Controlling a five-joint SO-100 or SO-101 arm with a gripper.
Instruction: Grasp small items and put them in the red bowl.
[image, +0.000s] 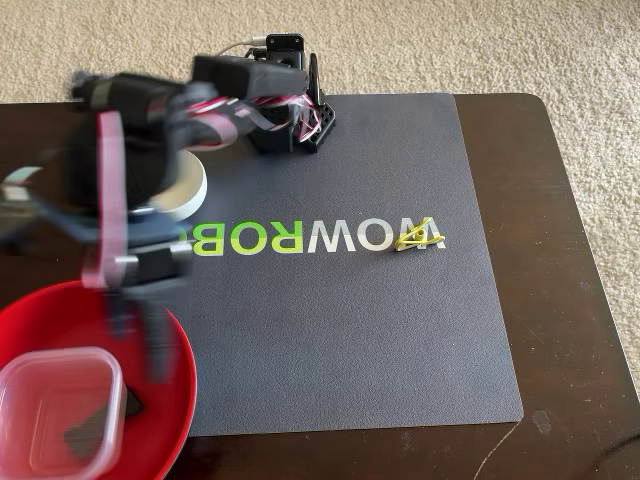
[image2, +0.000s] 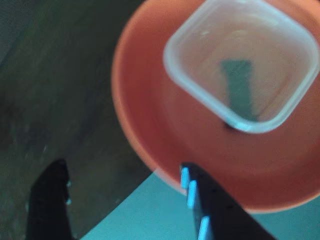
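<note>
Nearest the fixed camera, the red bowl (image: 150, 440) is sitting at the lower left corner, partly over the edge of the grey mat (image: 380, 330) and partly on the dark table (image: 570, 300). Inside it the clear square plastic tub (image: 55, 405) is lying upright, and the small black oblong block (image: 95, 432) is showing through the tub's wall, though whether it is resting inside the tub or under it is hard to tell. In the wrist view the tub (image2: 240, 65) is filling the upper right of the bowl (image2: 145, 130), with the block (image2: 240, 90) appearing as a dark upright strip behind the plastic. The gripper (image2: 122, 182) is hanging over the bowl's far rim with its two dark fingers (image2: 210, 205) spread wide apart and nothing between them. In the fixed view the arm (image: 130, 180) is blurring heavily across the left side, and the gripper (image: 140, 345) is smearing above the bowl. Behind the arm, the small white round bowl (image: 190, 190) is peeking out on the mat. Well apart to the right, the thin yellow-green looped band (image: 415, 238) is lying on the printed lettering (image: 310, 237).
</note>
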